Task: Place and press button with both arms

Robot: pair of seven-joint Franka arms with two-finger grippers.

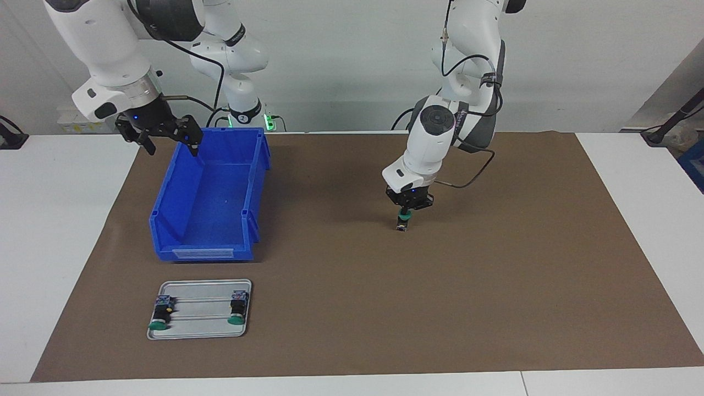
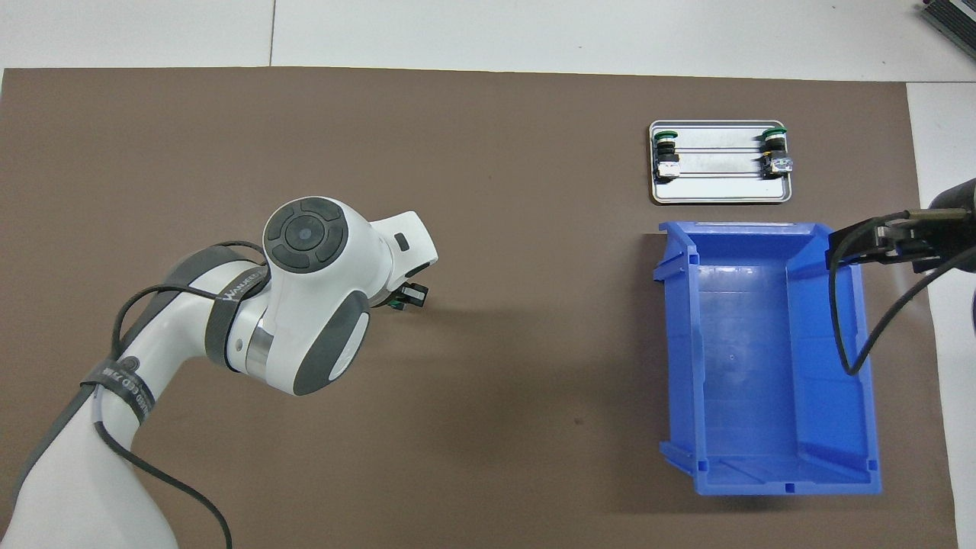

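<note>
I am watching the left gripper hanging over the middle of the brown mat, pointing straight down. Its fingers are shut on nothing, just above the button, which is right below the fingertips: the green cap is uppermost, nearest the claw, and the blue-grey terminal block is pointing down toward the mat. From the facing view I cannot tell whether the block is touching the mat. In the overhead view the left arm's wrist is covering nearly all of the claw, so I am seeing only a sliver of black and green beside it.

The right gripper is waiting with its fingers spread apart and gripping nothing, hanging over the rim of the blue bin at the right arm's end of the table.

Farther from the robots than the bin, the metal tray is carrying two more buttons, one at each end, lying on their sides.
</note>
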